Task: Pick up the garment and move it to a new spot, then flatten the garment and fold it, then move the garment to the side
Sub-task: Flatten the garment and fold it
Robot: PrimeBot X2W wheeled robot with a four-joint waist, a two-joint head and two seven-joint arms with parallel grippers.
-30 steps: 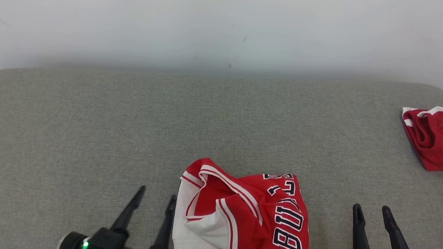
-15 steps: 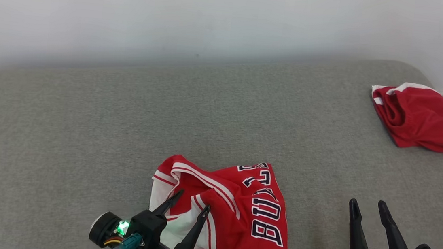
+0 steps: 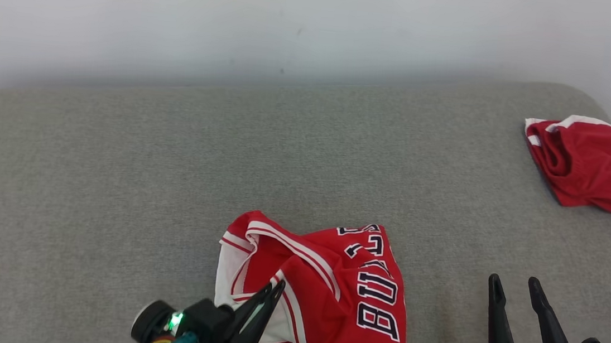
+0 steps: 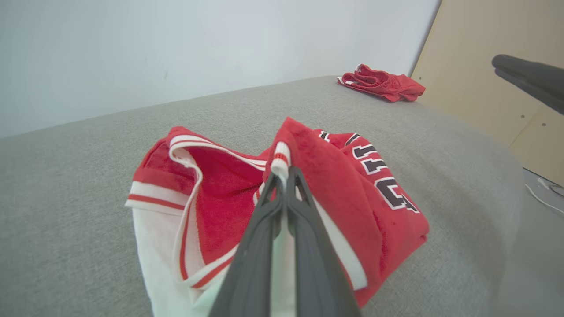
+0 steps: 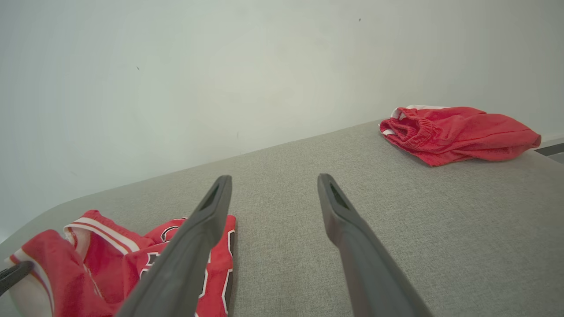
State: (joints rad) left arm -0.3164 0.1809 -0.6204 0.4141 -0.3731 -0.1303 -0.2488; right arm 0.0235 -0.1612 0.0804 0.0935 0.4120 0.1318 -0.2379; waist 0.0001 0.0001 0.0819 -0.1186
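Bright, even, diffuse light throughout, with no glare. The red jersey casts only a faint, soft shadow on the grey bench along its right edge. The white wall looks washed out and hazy. In both wrist views the bench edge bows from wide-angle distortion, and the left claw blurs toward its base.

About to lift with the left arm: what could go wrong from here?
1. The left fingers pinch only a striped trim edge of the crumpled jersey; it may slip out on lifting.
2. Held by one point, the jersey may bunch further; the right fingers are open, off to its side.
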